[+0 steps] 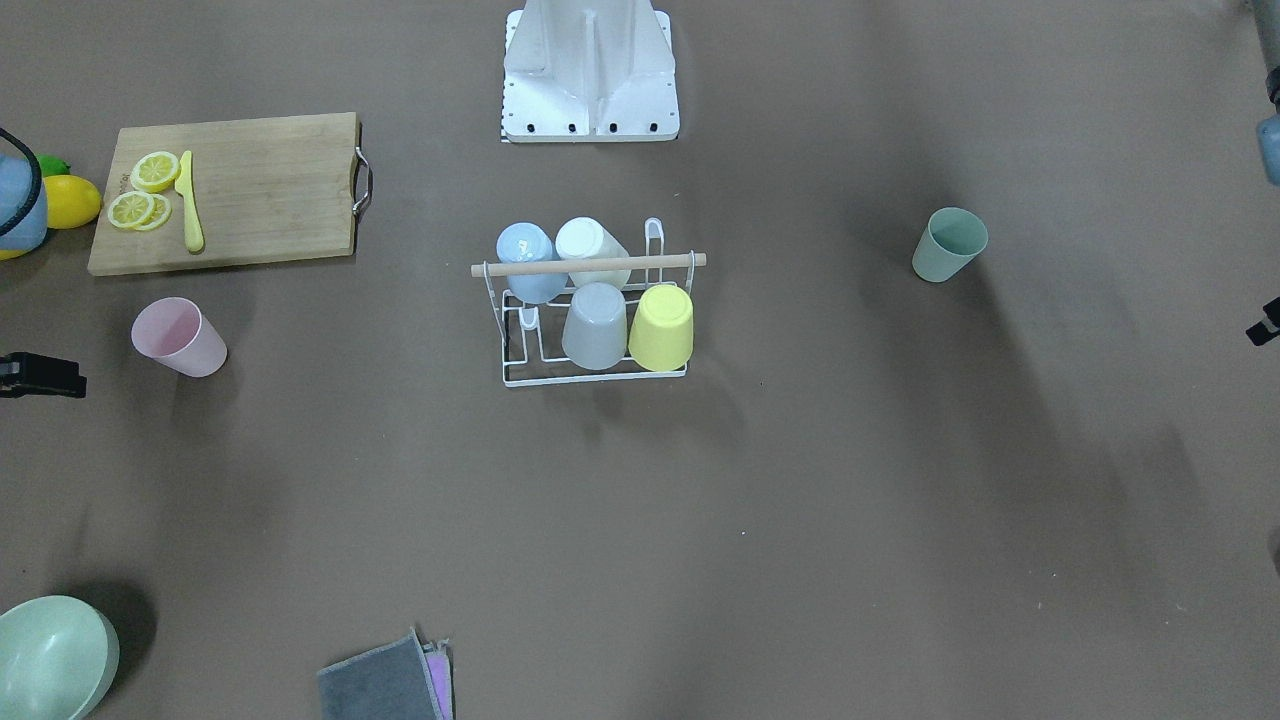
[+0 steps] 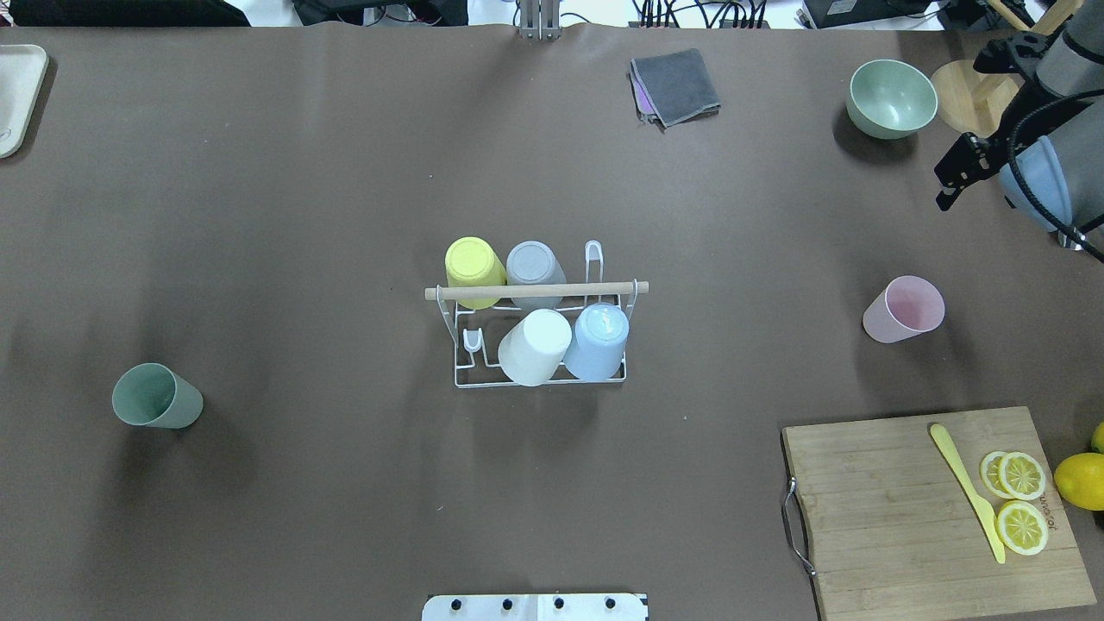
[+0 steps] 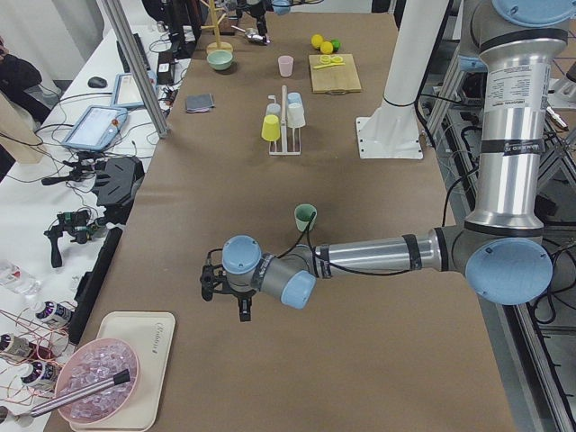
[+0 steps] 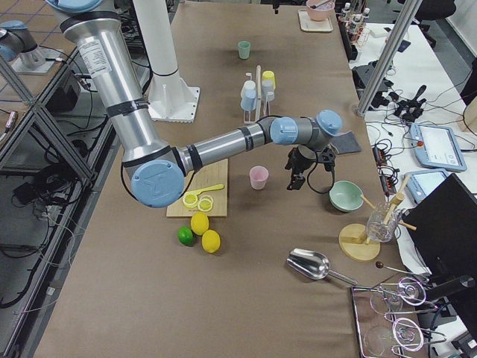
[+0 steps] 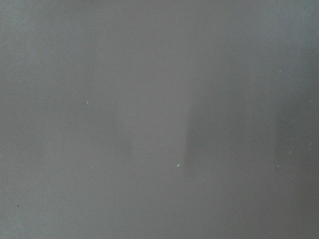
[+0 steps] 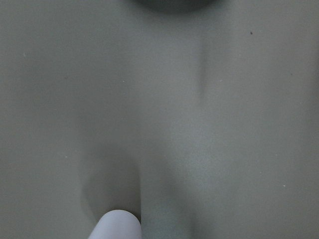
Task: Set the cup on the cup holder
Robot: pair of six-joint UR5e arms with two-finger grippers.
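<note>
Surface: brown table [image 2: 345, 172], matte.
Middle: cup holder [image 2: 536, 291], standing on its wire base.
Robot's left half: green cup [image 2: 157, 396], upright, well apart from everything else.
Robot's right half: pink cup [image 2: 903, 310], upright; wooden cutting board [image 2: 880, 509] at the near edge, a lemon [image 2: 1078, 480] just beside it.
Far edge: green bowl [image 2: 891, 98]; grey cloth [image 2: 677, 84] (a purple one peeks from under it); pale tray [image 2: 19, 95] at the corner.

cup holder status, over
Left gripper and right gripper empty, off to the sides. Cup holder holds four cups, two prongs free. Pink cup, green cup on table, nothing blocking.
</note>
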